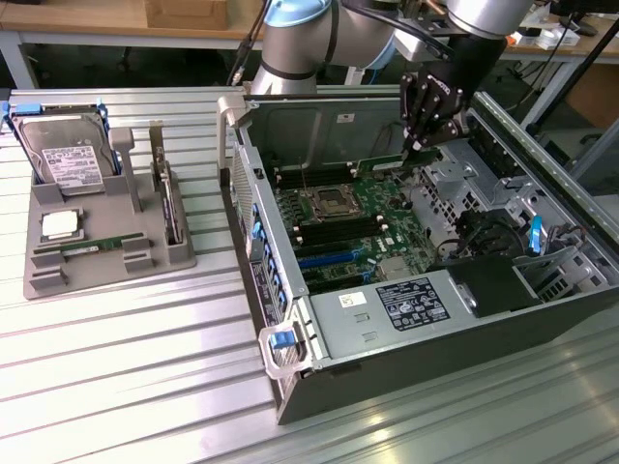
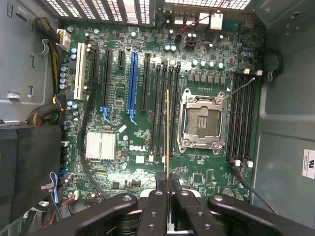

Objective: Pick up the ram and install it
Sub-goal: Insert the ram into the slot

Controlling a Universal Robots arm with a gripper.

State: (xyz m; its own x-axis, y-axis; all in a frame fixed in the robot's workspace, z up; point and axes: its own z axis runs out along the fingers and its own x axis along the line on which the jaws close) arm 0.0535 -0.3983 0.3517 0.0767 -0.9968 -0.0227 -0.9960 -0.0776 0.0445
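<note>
My gripper [image 2: 167,184] is shut on the ram [image 2: 167,132], which I see edge-on as a thin gold-edged line between the two black fingers [image 2: 156,199]. The stick hangs over the black memory slots [image 2: 160,113] just beside the open CPU socket [image 2: 204,120], roughly parallel to them and not seated. In the exterior view the gripper [image 1: 423,145] hovers inside the open computer case [image 1: 290,387], above the far side of the motherboard [image 1: 338,227]. A second, similar green stick [image 1: 92,248] stands on its long edge in the grey holder [image 1: 106,266].
The grey holder at the exterior view's left also carries a hard drive [image 1: 63,155] and a square silver chip [image 1: 60,224]. More memory slots [image 2: 241,118] flank the socket's other side. Case walls, a power supply [image 1: 387,309], a heatsink [image 2: 101,146] and cables [image 2: 86,147] crowd the board.
</note>
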